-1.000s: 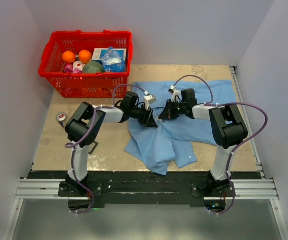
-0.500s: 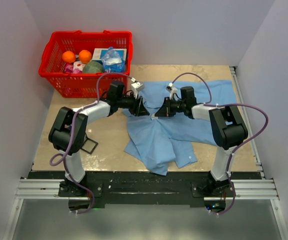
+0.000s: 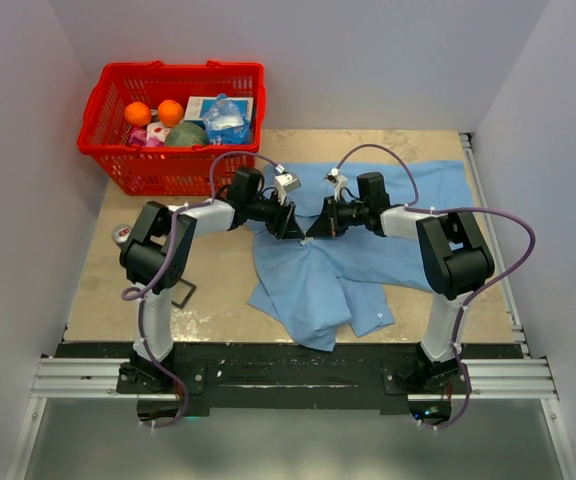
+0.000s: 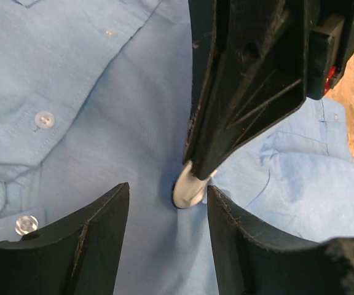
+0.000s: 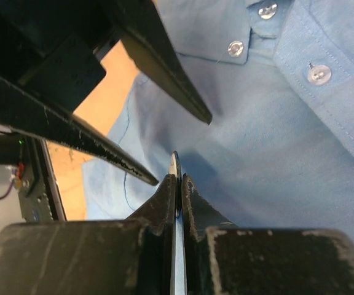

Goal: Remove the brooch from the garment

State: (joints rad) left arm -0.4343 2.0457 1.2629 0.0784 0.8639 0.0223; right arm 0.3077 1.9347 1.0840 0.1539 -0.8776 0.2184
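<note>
1. Clearly, we see the brooch [image 4: 188, 187] edge-on against the garment [image 3: 368, 270], which lies over the table's [image 3: 98, 300] right half.
2. We find the right gripper [image 5: 177, 179] clenched on the brooch.
3. We see the left gripper [image 4: 167, 193] facing it, fingers released, flanking the brooch without touching.
4. We note a red basket [image 3: 178, 170] at the far left corner.

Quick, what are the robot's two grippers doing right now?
Left gripper: jaws open, holding nothing.
Right gripper: jaws shut on the brooch, a thin disc right at the shirt.
</note>
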